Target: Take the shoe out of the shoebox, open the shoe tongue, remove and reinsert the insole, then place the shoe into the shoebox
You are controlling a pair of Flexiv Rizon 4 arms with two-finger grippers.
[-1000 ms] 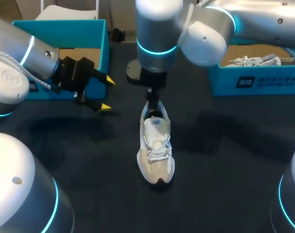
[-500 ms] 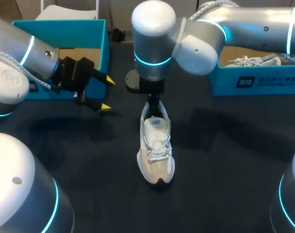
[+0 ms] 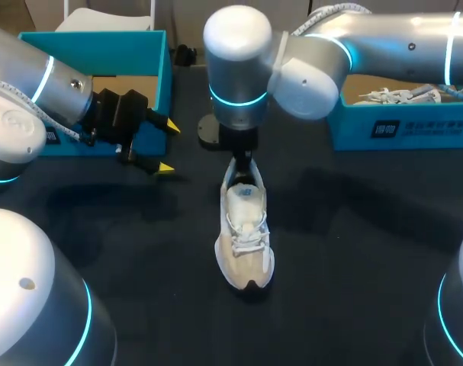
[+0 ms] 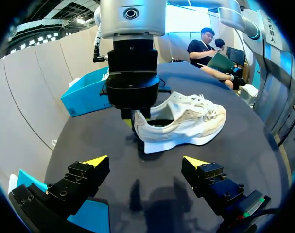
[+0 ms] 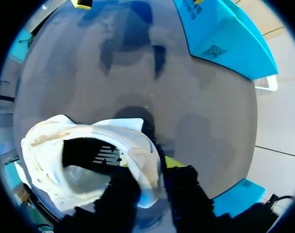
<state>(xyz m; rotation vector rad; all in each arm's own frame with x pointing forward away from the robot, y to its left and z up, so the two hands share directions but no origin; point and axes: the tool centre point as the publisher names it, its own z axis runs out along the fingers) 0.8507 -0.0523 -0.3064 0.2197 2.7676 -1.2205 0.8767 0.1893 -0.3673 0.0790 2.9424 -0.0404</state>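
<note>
White and cream, the shoe [image 3: 245, 238] stands upright on its sole on the dark table [image 3: 353, 252], near the middle, with its toe towards the robot and its heel towards the far edge. It is outside both boxes. The right arm comes in from the right and reaches past the middle. The right pincer [image 3: 242, 162] points straight down onto the heel. In the right wrist view the right pincer [image 5: 149, 171] pinches the back wall of the shoe [image 5: 89, 160]: one black finger sits inside the heel opening, the other outside with its yellow tip against the heel. The laces are tied across the front, and the opening behind them looks dark inside. The left pincer [image 3: 168, 146] hovers over the table on the left, well apart from the shoe, its two yellow tips spread wide and holding nothing. In the left wrist view the left pincer [image 4: 145, 162] faces the shoe [image 4: 191, 121] side-on, with the right pincer [image 4: 135, 119] clamped at the heel end. Just behind the left pincer stands the left shoebox [image 3: 94, 49], teal with a brown floor. The right shoebox [image 3: 414, 128], also teal, sits at the far right and holds a second shoe [image 3: 391, 96].
</note>
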